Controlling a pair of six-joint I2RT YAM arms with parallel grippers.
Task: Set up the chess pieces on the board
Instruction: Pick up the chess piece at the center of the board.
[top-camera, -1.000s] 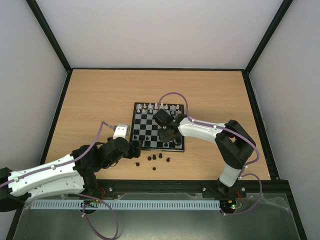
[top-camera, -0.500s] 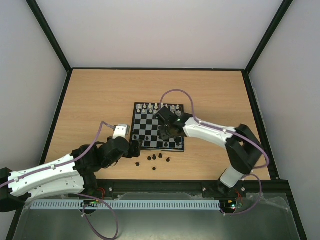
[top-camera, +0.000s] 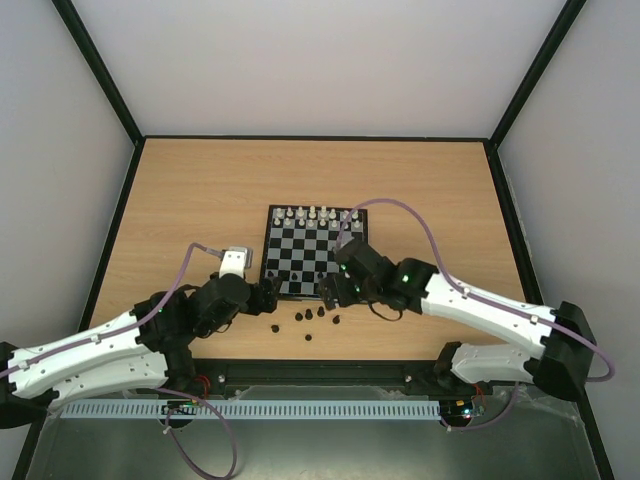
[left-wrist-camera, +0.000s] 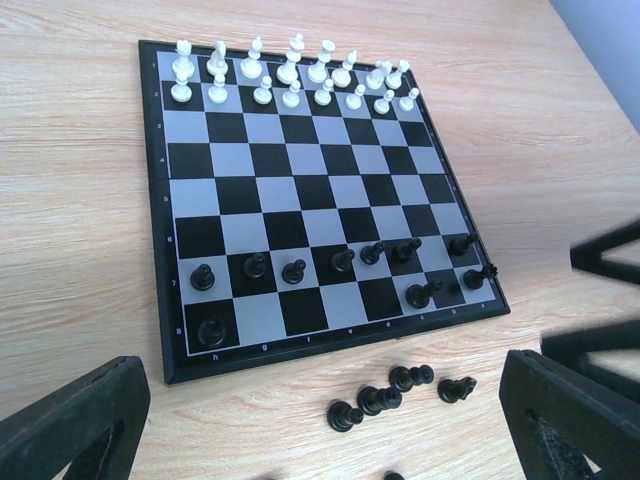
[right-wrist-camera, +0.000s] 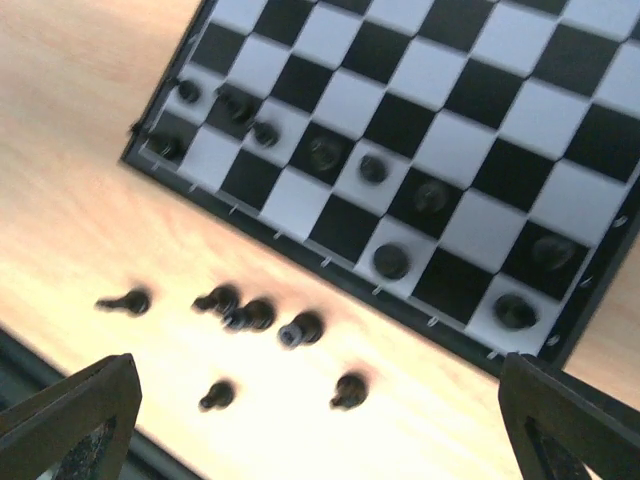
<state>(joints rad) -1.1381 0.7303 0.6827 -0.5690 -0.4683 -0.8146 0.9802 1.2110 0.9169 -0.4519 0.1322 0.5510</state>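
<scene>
The board (top-camera: 272, 250) lies mid-table, and several black chess pieces (left-wrist-camera: 292, 270) stand on its two near rows. Several more black pieces (top-camera: 310, 315) stand loose on the wood just in front of it, as the left wrist view (left-wrist-camera: 378, 399) and the blurred right wrist view (right-wrist-camera: 255, 314) show them. My left gripper (top-camera: 268, 297) hangs open at the board's near left corner with nothing between its fingers. My right gripper (top-camera: 335, 291) is open and empty above the board's near edge, over the loose pieces.
White pieces (left-wrist-camera: 290, 75) fill the board's two far rows. A black frame rail (top-camera: 330, 368) runs along the table's near edge, close in front of the loose pieces. Both arms crowd the strip in front of the board.
My right gripper has opened and drawn back from over the board's near rows to its near edge, the arm swinging low to the right. The left arm has shifted only slightly.
</scene>
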